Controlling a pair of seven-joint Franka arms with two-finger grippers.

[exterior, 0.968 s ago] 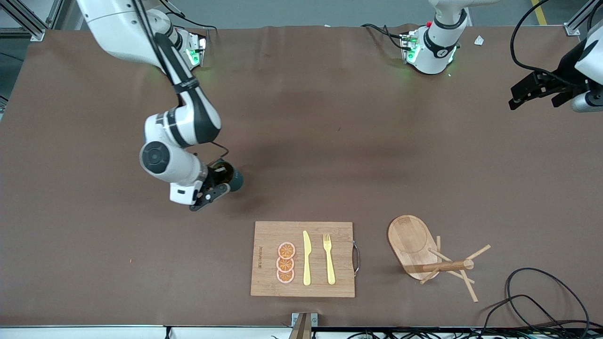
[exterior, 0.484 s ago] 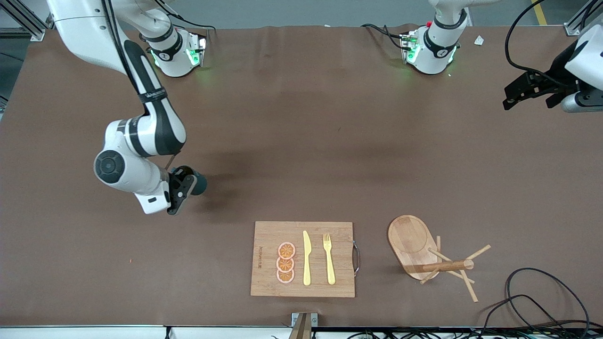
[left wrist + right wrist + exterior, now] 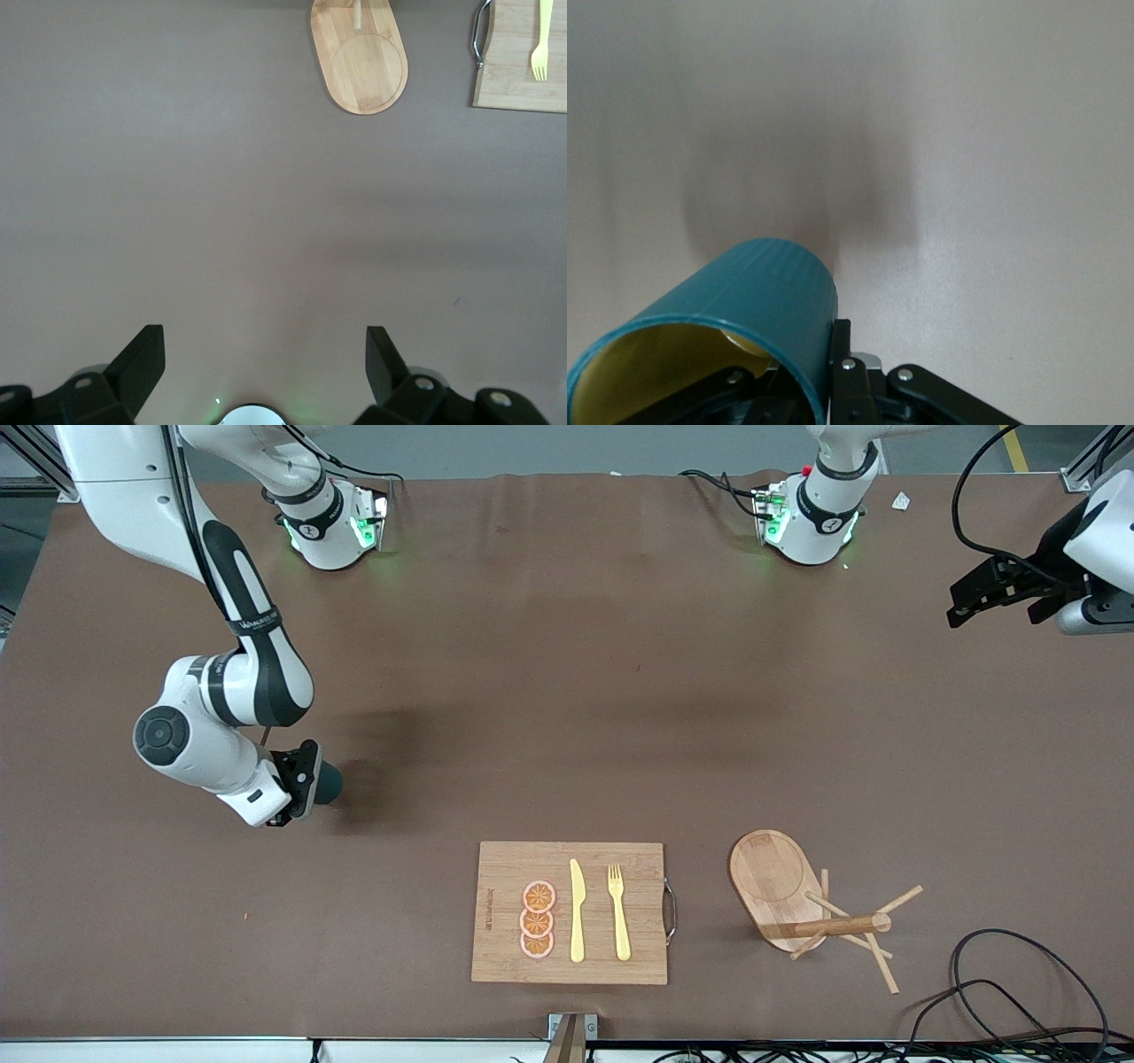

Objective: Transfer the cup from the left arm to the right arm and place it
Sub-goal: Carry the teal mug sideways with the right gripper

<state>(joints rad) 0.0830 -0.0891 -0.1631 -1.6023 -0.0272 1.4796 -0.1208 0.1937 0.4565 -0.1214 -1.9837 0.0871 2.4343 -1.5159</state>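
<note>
We found the right gripper (image 3: 297,784) clamped on the cup (image 3: 324,783), held in the air over bare table (image 3: 567,691) toward the right arm's end, well apart from the cutting board (image 3: 569,912). The cup was teal outside, ribbed, yellowish inside (image 3: 664,372). The left gripper (image 3: 997,593) waited, fingers spread wide, high over bare table at the left arm's end.

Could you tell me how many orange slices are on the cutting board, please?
3: orange slices in a column on the cutting board, beside the yellow knife, toward the right arm's end. None look hidden.
</note>
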